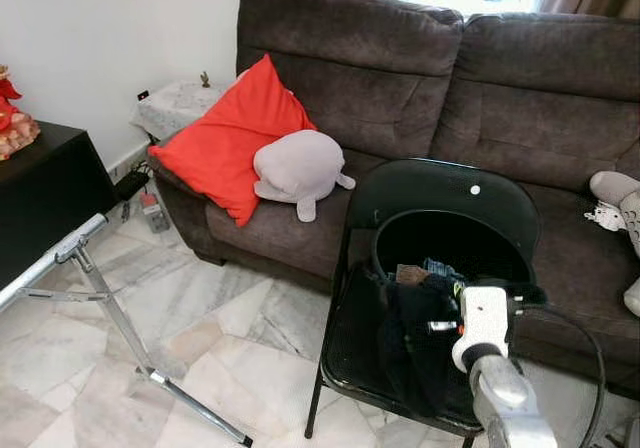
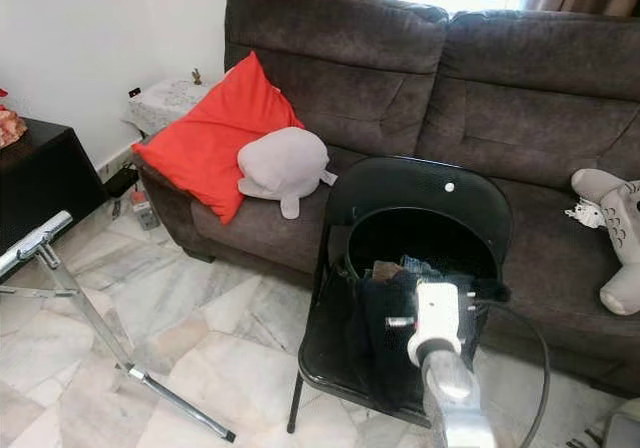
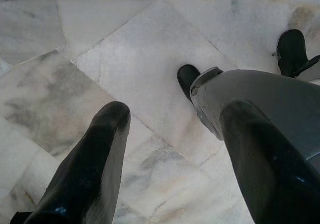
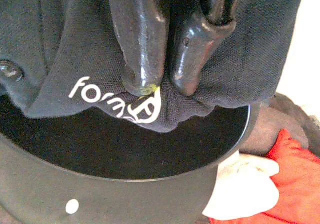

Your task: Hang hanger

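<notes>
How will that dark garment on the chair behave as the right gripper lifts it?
The dark garment looks like soft knit bunched between the right gripper, so it will probably droop. It drapes over the black chair, so it may drag or snag there. Likely light.

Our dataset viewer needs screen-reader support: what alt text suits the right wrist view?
The right gripper pinches a dark garment with white lettering between its two black fingers, above the curved back of a black chair. A red cushion and pale plush toy lie beyond.
</notes>
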Robot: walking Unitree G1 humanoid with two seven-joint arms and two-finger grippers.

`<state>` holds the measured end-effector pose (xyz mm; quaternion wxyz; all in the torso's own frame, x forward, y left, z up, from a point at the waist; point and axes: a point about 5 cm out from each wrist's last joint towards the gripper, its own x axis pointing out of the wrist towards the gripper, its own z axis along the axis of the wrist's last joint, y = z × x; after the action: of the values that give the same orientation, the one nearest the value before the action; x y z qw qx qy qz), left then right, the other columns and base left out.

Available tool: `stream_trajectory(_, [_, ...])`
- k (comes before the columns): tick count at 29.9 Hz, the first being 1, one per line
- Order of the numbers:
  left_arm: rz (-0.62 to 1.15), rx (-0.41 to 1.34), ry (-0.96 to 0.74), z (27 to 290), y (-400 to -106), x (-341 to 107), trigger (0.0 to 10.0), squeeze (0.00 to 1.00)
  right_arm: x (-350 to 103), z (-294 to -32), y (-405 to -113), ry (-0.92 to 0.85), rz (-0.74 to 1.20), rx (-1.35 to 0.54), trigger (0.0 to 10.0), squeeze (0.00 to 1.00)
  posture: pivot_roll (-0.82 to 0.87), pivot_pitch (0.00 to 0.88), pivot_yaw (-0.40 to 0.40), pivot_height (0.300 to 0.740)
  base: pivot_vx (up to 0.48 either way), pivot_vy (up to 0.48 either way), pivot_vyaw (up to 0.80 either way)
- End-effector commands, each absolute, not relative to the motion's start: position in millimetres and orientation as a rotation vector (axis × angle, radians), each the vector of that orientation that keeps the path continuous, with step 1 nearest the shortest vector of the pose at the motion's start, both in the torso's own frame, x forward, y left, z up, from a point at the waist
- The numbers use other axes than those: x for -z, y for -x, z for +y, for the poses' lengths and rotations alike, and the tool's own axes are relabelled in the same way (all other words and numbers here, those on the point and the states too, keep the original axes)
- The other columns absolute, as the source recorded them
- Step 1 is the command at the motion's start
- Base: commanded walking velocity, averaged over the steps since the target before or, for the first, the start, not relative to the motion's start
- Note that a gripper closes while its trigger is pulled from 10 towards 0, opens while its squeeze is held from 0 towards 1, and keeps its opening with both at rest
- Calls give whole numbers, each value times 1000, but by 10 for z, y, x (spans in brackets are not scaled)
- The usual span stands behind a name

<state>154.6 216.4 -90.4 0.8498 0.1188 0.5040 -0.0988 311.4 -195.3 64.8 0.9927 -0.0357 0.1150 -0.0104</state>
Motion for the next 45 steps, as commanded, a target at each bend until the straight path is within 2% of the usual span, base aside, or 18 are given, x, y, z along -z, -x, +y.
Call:
stream_trajectory(1, [1075,206,-261,2192,-1517,912,10000,0,-737,-2010,-3183,69,193,41,0,0,-59,15,23,740,0,0,0])
stream_trajectory(14, [1074,208,-263,2188,-1520,911,10000,0,-959,-2146,-3463,104,159,50,0,0,-44,16,24,740,0,0,0])
stream_trajectory(23, [1073,204,-264,2193,-1516,912,10000,0,-1165,-2385,-3639,142,166,111,0,0,-36,16,25,740,0,0,0])
stream_trajectory(31, [1073,202,-265,2194,-1510,914,10000,0,-1091,-2601,-3605,151,258,220,0,0,-23,17,23,740,0,0,0])
stream_trajectory(36, [1074,196,-263,2200,-1505,915,10000,0,-1098,-2587,-3614,109,237,215,0,0,-17,20,20,740,0,0,0])
stream_trajectory(45, [1071,181,-248,2203,-1496,917,10000,0,-1185,-2324,-3681,48,98,77,0,0,-19,20,19,740,0,0,0])
